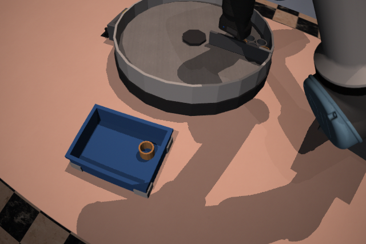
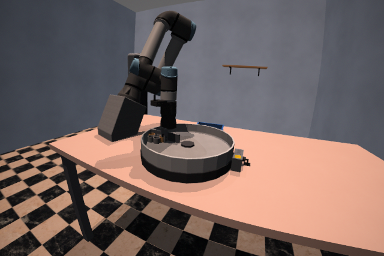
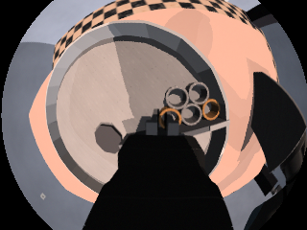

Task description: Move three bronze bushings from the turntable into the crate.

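A: Bronze bushings: location?

B: One bronze bushing (image 1: 146, 150) stands upright inside the blue crate (image 1: 88, 135) on the table (image 1: 44, 58). The remainder sit on the turntable (image 1: 153, 76), clustered against the rim beside the dark divider (image 1: 236, 47).

A: Cluster composition?

B: In the wrist view, two bronze rings and three grey bushings (image 3: 199, 92), packed touching one another. The outer bronze ring (image 3: 213, 110) lies nearest the rim.

A: Hand status?

B: The hand (image 3: 161, 122) is lowered into the turntable, its fingers clamped on the near bronze ring (image 3: 171, 114). The finger contact itself is largely hidden by the hand body.

A: Centre of the turntable?

B: A dark octagonal hub (image 1: 193, 37), apart from the cluster.
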You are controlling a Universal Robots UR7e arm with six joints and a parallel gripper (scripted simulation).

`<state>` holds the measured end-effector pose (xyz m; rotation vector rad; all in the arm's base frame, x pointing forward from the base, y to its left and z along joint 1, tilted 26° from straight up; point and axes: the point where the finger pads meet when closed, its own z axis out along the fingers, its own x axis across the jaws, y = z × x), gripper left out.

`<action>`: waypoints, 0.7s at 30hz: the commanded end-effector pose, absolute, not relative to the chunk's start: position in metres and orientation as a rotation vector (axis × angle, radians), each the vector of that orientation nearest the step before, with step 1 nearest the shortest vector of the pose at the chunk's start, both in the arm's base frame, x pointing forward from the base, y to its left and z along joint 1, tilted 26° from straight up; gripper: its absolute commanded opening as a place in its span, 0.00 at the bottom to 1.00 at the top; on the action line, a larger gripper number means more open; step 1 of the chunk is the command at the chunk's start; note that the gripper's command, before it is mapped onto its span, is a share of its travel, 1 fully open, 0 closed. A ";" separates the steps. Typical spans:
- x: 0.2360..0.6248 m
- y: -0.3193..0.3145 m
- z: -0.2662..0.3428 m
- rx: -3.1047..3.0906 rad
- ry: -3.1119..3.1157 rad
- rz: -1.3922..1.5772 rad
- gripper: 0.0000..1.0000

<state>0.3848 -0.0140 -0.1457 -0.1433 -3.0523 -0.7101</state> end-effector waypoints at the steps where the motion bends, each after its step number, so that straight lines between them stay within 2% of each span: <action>1: 0.385 -0.014 -0.145 -0.144 -3.054 -0.709 0.00; 21: 0.387 -0.015 -0.145 -0.144 -3.054 -0.710 0.00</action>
